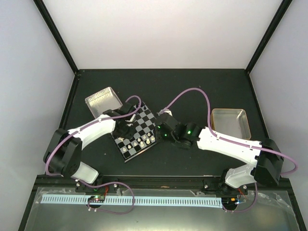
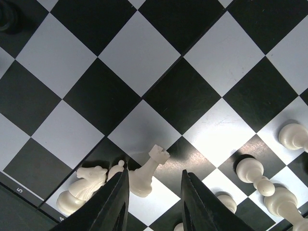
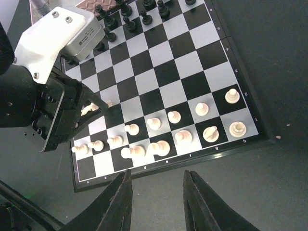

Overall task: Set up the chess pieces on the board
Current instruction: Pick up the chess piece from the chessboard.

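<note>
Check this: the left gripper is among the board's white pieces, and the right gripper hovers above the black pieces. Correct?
No. The right wrist view shows the right gripper over the dark table, just off the board's white-piece edge. The left gripper is among the white pieces.

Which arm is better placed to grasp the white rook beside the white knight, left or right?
Left. The left gripper hangs over the rook, its open fingers either side of the base, the knight just beside. The right gripper hangs open at the board's edge, farther from that rook.
</note>
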Motion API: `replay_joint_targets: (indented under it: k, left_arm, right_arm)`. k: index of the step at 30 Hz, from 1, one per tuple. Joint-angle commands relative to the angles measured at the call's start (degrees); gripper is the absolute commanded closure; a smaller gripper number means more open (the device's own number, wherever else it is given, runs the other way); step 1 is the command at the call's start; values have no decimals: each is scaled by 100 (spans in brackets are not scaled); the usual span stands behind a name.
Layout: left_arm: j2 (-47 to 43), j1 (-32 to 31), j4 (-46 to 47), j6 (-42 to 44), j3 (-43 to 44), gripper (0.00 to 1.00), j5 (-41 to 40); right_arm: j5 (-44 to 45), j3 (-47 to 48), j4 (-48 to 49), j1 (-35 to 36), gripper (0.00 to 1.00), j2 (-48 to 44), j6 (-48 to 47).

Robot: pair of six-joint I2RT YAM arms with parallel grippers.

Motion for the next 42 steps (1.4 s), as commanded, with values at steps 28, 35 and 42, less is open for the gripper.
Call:
replay_joint_targets:
  k: [28, 35, 42]
  left_arm:
    - [353, 31, 63, 198, -85, 87, 363]
    - [-608, 21, -14, 385, 191, 87, 861]
    - [-2000, 8, 373, 958, 383, 86, 2846]
  right_arm:
    - [18, -210, 312, -21, 70, -301, 139]
    - [-646, -476, 817, -324, 66, -702, 45]
    - [-2109, -627, 1508, -843, 49, -1236, -85]
